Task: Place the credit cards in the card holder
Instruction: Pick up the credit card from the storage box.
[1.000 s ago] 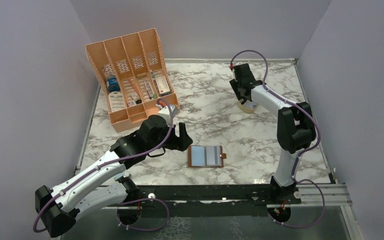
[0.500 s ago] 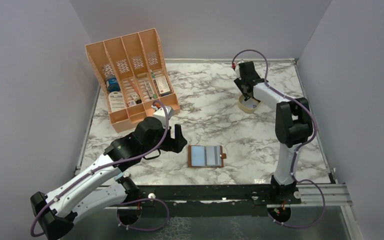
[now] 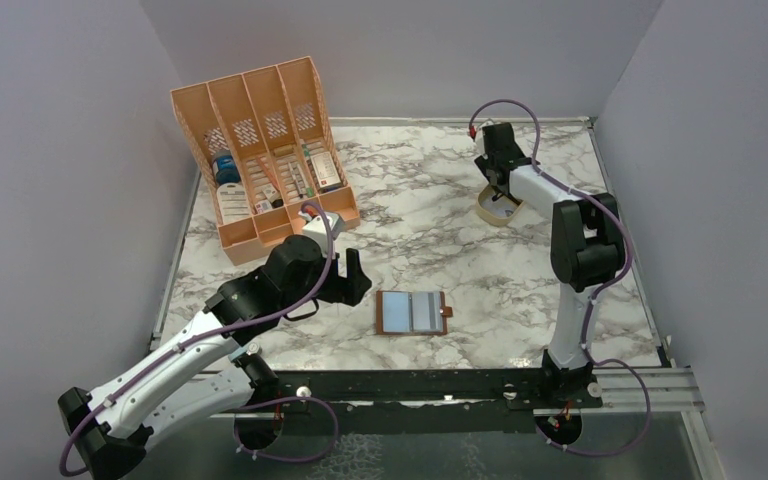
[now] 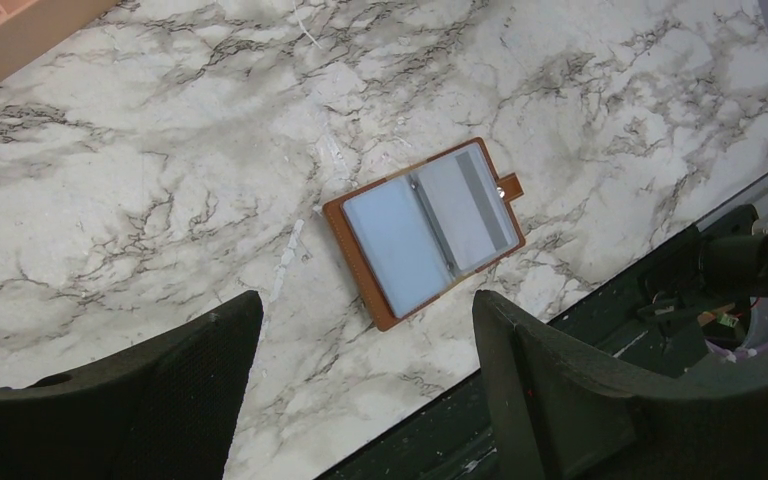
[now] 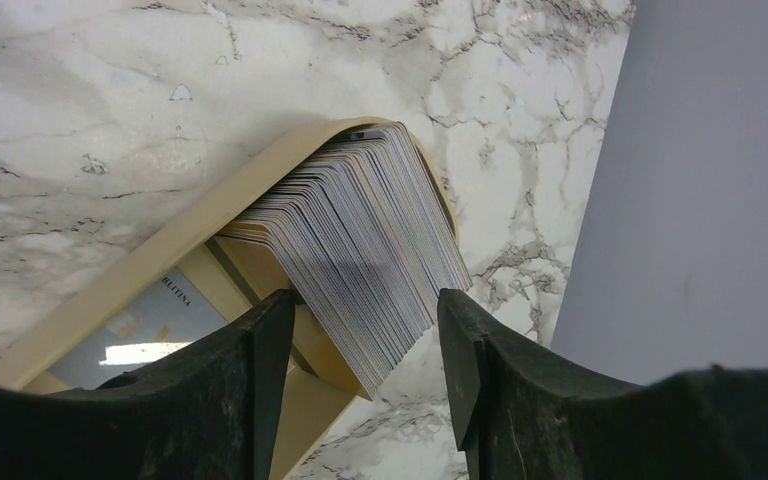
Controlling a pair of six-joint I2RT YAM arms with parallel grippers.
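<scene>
Right wrist: my right claw is straddling the credit cards, jaws spread; my left claw is hovering agape.

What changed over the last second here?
The right gripper shifted slightly rightward and back above the tan stand, fingers flanking the credit cards. The left gripper drew back leftward from the card holder, which stayed open and unmoved. Nothing taken or released.

Left hand raised, fingers spread wide — right hand outstretched, likewise parted
</scene>
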